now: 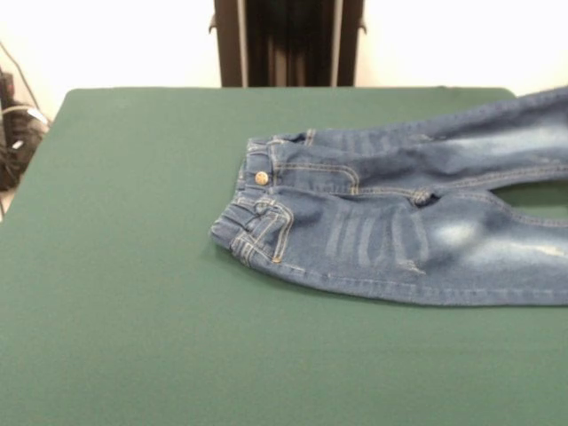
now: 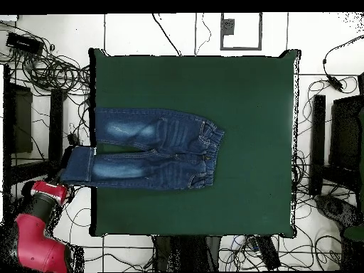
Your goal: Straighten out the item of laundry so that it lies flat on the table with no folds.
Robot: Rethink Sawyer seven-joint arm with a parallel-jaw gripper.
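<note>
The item of laundry, a small pair of blue jeans (image 1: 399,240), lies on the green table (image 1: 133,293) with its waistband and metal button toward the middle. Both legs run to the right and out of the front view. From overhead the jeans (image 2: 153,149) are spread with the legs side by side and a narrow gap between them. The leg ends reach the table's (image 2: 249,92) left edge, and one cuff sticks out past it. The waistband is gathered and slightly rumpled. Only the red arm (image 2: 39,227) and its gripper show from overhead, off the table's lower left corner. No gripper shows in the front view.
Cables (image 2: 50,67) and dark stands (image 2: 316,142) lie on the floor around the table in the overhead view. A dark pedestal (image 1: 288,40) stands behind the table's far edge in the front view.
</note>
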